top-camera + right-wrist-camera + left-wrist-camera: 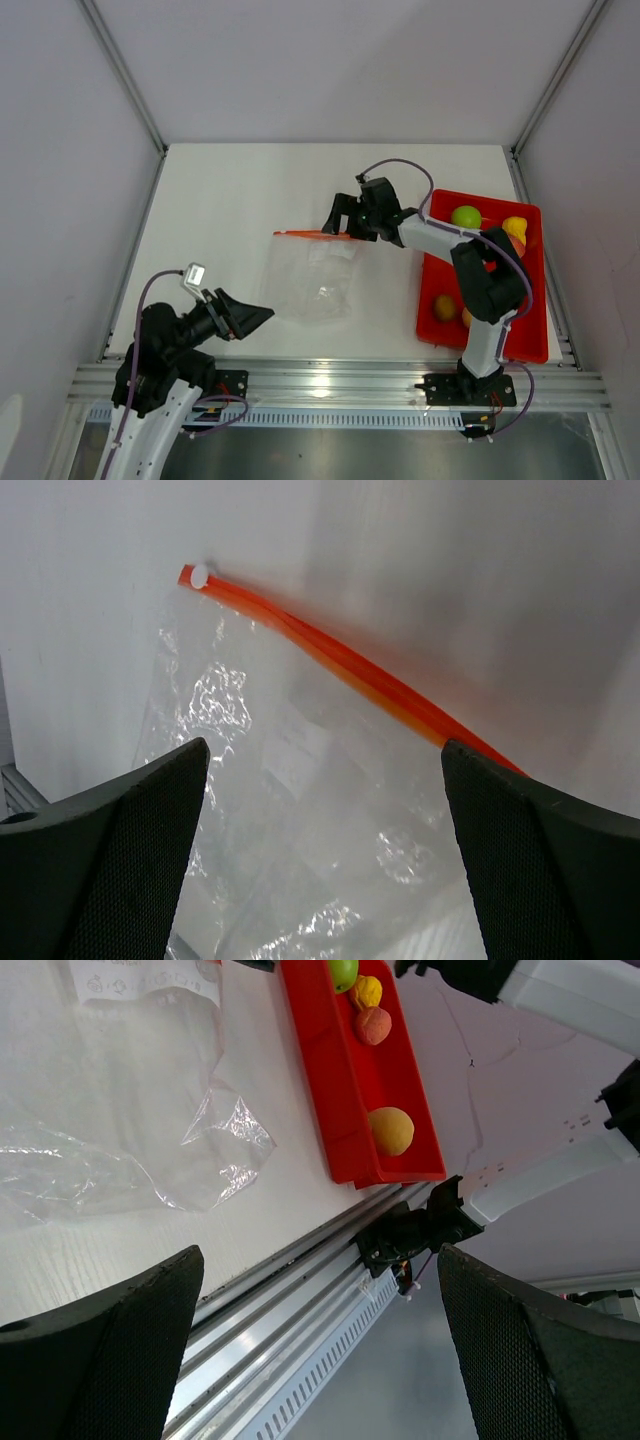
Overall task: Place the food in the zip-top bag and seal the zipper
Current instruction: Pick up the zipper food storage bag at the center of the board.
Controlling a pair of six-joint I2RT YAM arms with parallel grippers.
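My right hand (343, 222) hangs spread and empty above the thin orange zipper (308, 236) of the crinkly clear zip-top bag (312, 285). My left hand (252, 316) is likewise released. Round food (466, 216) sits in the red tray (533, 335).

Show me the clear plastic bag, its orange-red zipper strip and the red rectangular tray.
clear plastic bag (315, 285), top view, middle of its panel.
orange-red zipper strip (350, 670), right wrist view, midway along it.
red rectangular tray (320, 1070), left wrist view, its outer side wall.

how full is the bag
Empty: the bag lies flat and see-through, with nothing inside. The fruits are all in the tray.
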